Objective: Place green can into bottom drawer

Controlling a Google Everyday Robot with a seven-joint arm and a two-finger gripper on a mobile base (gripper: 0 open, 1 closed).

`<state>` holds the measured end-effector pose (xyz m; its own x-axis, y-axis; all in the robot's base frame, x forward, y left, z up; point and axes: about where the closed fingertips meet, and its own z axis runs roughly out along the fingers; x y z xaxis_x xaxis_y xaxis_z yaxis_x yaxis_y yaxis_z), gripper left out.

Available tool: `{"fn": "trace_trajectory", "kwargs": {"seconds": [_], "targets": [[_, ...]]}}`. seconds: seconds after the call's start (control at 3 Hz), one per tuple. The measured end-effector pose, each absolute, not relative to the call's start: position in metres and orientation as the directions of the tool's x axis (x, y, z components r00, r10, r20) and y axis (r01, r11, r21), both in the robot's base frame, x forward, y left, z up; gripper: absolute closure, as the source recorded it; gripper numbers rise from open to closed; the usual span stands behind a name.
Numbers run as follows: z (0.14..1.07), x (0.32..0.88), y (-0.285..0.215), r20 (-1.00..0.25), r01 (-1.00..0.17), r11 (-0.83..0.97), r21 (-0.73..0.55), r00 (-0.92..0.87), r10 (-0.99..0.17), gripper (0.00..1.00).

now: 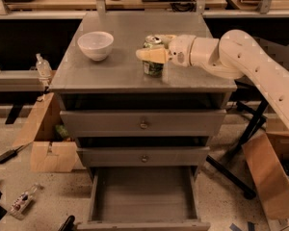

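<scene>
Camera view: cream two-finger gripper (150, 46) on a white jointed arm (241, 57), reaching in from the right over the grey metal cabinet top (111, 73). Fingers apart, straddling the small green-and-white aluminium drink can (153, 68): the near finger (151, 56) crosses the can's front, the far one shows behind its silver top. Whether either finger presses the can cannot be told. Can upright on the cabinet top, right of a white round bowl (95, 44) and apart from it. Label middle hidden by the near finger. Deep grey bottom drawer (142, 196) pulled open, its front edge partly cut off by the frame.
</scene>
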<state>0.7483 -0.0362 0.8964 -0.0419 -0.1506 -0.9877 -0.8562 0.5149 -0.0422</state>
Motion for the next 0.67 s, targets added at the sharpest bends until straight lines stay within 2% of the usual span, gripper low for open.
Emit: {"fn": "trace_trajectory", "kwargs": {"seconds": [0.67], "targets": [[0.8958, 0.7456, -0.0298, -0.988, -0.859, 0.51, -0.04, -0.043, -0.149, 0.84]]}}
